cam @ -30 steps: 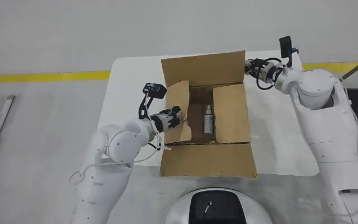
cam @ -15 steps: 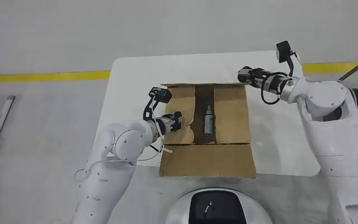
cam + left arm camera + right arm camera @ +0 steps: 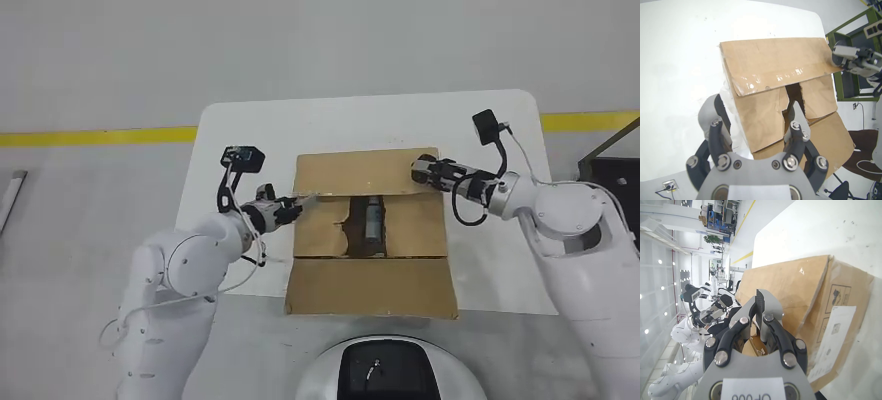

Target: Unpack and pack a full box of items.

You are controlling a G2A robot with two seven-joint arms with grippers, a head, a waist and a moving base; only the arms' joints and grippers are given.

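Note:
A brown cardboard box (image 3: 370,285) stands in the middle of the white table (image 3: 250,130). Its far flap (image 3: 360,172) lies folded down over the two side flaps, and the near flap hangs outward. Through the gap between the side flaps a small bottle (image 3: 368,218) shows inside. My left gripper (image 3: 285,210) is open at the box's left edge, its fingers astride that edge (image 3: 757,111). At the far flap's right corner, my right gripper (image 3: 422,172) is shut and empty, pressing on top of the flap (image 3: 791,285), as the right wrist view (image 3: 759,298) shows it.
White table surface lies bare to the left, right and behind the box. A printed label (image 3: 834,336) sits on the box's right wall. A green metal rack (image 3: 848,91) stands off the table's right side, and a yellow line (image 3: 100,135) runs along the floor.
The far flap came down from upright onto the box with my right gripper at its corner. The left side flap folded flat, and my left gripper drew back to the box's left edge.

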